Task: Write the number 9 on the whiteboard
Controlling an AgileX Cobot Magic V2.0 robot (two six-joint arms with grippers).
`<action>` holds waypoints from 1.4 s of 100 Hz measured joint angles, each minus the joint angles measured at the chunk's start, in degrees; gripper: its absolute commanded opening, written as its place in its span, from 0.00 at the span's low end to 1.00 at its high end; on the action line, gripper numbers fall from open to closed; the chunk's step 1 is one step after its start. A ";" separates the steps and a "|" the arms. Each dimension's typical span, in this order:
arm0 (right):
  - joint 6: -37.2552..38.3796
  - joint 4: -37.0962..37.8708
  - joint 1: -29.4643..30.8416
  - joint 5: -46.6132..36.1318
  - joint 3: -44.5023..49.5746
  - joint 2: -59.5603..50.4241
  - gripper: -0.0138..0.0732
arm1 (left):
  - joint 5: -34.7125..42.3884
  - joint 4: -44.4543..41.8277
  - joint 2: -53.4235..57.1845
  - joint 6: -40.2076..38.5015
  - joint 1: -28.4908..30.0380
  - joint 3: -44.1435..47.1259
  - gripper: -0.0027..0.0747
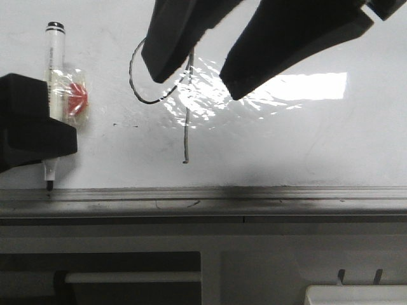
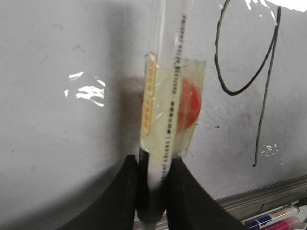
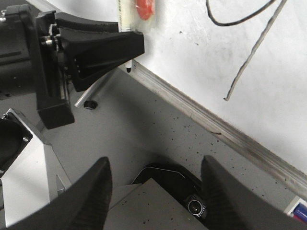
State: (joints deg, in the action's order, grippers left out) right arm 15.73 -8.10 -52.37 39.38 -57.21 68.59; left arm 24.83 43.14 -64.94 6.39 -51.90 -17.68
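The number 9 appears finished on the whiteboard; the marker, clamped by the left gripper, is probably to be lifted away, while the right gripper is held apart, empty.

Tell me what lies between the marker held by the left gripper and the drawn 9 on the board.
Front view: between the marker and the number 9 there is only bare whiteboard, apart from a tiny dark dash.

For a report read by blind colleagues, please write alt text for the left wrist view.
The left claw grips a white-barrelled marker pen upright against the glossy white whiteboard. Beside it stands a thin black hand-drawn number 9, with an open loop and a long stem.
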 measured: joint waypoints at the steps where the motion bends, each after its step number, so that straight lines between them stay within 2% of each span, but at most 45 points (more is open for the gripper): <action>1: 0.13 0.00 0.00 0.11 0.00 0.00 0.57 | 0.00 0.00 -0.21 0.00 0.00 0.00 0.01; 29: 0.11 -0.51 0.00 0.12 0.00 0.00 0.57 | 4.09 -0.55 -2.51 0.08 0.00 -0.11 0.01; 55: 0.11 -0.84 0.00 1.53 0.00 0.00 0.57 | 4.72 -0.91 -2.74 0.08 0.00 -0.18 0.02; 67: 0.11 -0.84 0.00 2.00 0.00 0.00 0.57 | 4.72 -0.72 -2.74 0.08 -0.11 -0.18 0.15; 73: 0.11 -0.91 0.00 2.00 0.00 0.00 0.57 | 4.85 -0.72 -2.74 0.08 -0.11 -0.18 0.27; 86: 0.11 -1.05 0.00 2.12 0.00 0.00 0.57 | 5.19 -0.47 -2.74 0.08 -0.11 -0.18 0.47; 93: 0.11 -1.05 0.00 2.15 0.00 0.00 0.57 | 5.82 -0.81 -2.74 0.08 -0.11 -0.23 0.53; 131: 0.11 -1.19 0.00 2.24 0.00 0.00 0.57 | 7.61 -1.41 -2.24 0.22 -0.11 -0.46 0.55; 140: 0.11 -0.49 0.00 2.24 0.00 -0.10 0.51 | 7.09 -1.41 -0.90 0.22 -0.11 -0.46 0.55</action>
State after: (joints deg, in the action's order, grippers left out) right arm 15.84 -8.59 -52.37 41.62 -57.21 68.49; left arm 31.92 41.73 -65.84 6.60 -52.01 -18.14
